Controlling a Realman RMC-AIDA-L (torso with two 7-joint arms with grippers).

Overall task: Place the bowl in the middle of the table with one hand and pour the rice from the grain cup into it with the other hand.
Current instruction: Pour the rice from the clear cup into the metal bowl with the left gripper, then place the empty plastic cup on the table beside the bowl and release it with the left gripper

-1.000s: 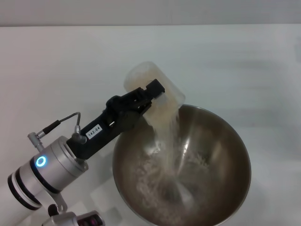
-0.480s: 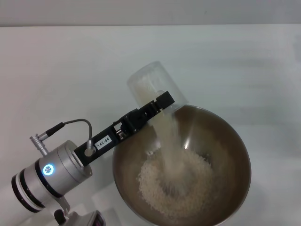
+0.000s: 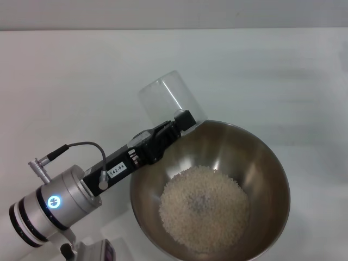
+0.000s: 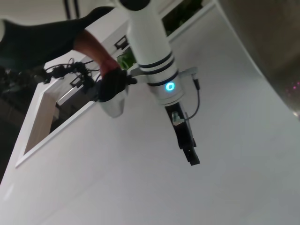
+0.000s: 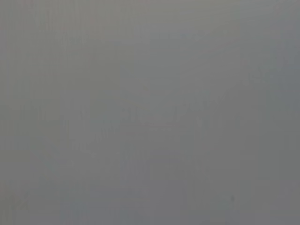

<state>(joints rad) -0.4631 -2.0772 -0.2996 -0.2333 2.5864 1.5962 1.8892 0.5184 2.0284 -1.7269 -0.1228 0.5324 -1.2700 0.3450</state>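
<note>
The steel bowl [image 3: 272,157] stands on the white table [image 3: 65,81] at the near middle-right. A heap of rice [image 3: 204,215] lies in its bottom. My left gripper [image 3: 182,120] is shut on the clear grain cup [image 3: 168,98] and holds it tipped over the bowl's far-left rim, mouth towards the bowl. The cup looks empty and no rice is falling. The left wrist view shows the bowl's outer wall [image 4: 272,47] and, farther off, my right gripper [image 4: 192,158] hanging over the table. The right wrist view is plain grey.
The table's far edge [image 3: 174,29] meets a grey wall. In the left wrist view, a dark-sleeved person's arm [image 4: 51,37] and a dark opening at the table's side [image 4: 61,108] show beyond the right arm.
The stream of rice from the cup into the bowl has stopped. The cup has emptied and turned clear, and the heap in the bowl has grown. The left arm shifted slightly.
</note>
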